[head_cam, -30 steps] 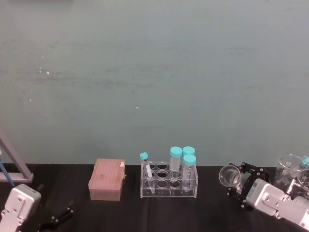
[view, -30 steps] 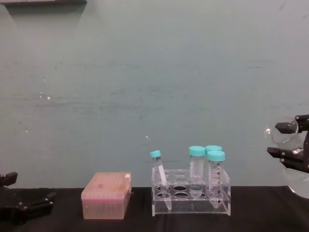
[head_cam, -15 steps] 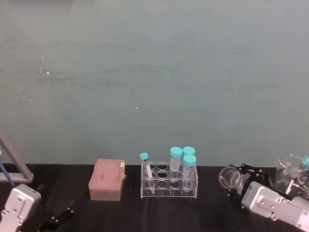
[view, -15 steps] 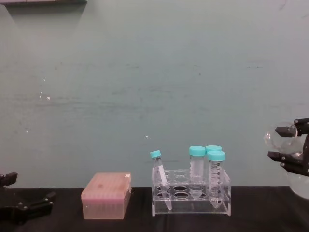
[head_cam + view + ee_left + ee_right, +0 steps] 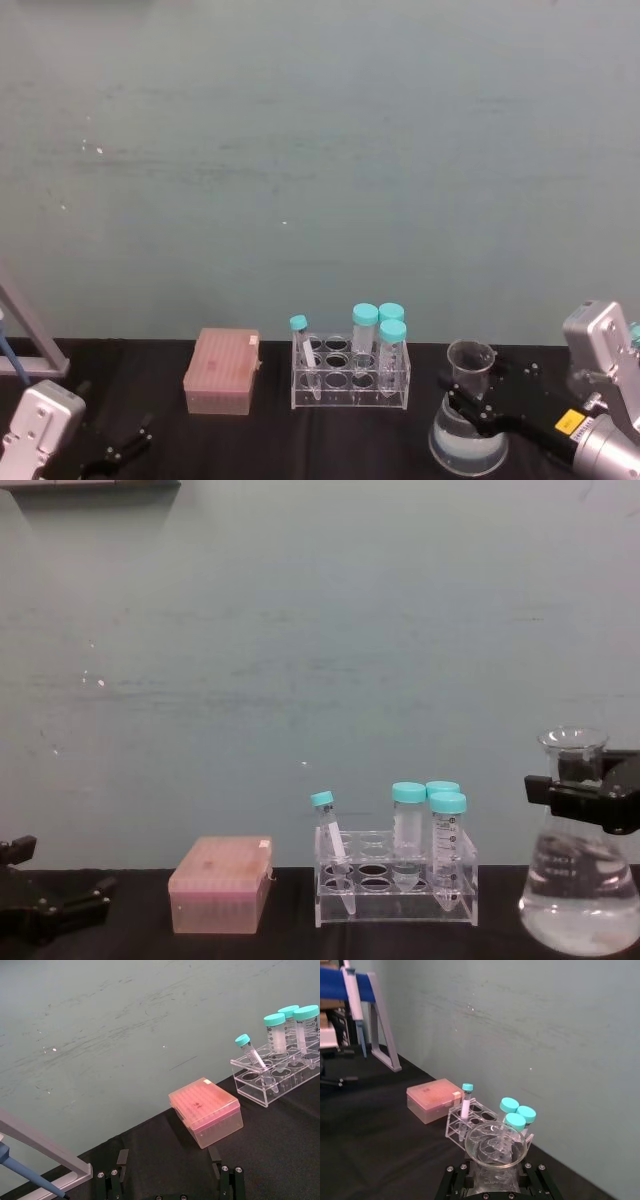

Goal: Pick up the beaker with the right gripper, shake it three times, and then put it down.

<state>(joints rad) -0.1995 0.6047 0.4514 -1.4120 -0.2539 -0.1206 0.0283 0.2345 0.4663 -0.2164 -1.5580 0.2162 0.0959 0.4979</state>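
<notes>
The beaker (image 5: 467, 442) is a clear conical flask with a little clear liquid. It stands upright to the right of the tube rack, in the head view and in the chest view (image 5: 580, 905). My right gripper (image 5: 470, 402) is shut on its neck just under the flared rim, its black jaws either side (image 5: 577, 796). The right wrist view looks down into the beaker's mouth (image 5: 495, 1146) between the gripper's fingers (image 5: 454, 1176). Whether the base touches the black table I cannot tell. My left gripper (image 5: 115, 452) rests open at the table's near left (image 5: 55, 905).
A clear rack (image 5: 350, 378) with several teal-capped tubes stands mid-table, just left of the beaker. A pink tip box (image 5: 221, 372) sits further left. A grey pipette stand (image 5: 30, 340) leans at the far left edge. The teal wall lies close behind.
The beaker was tilted, mouth sideways, at the far right. It has swung upright and come left and lower with my right gripper. The left arm is unchanged.
</notes>
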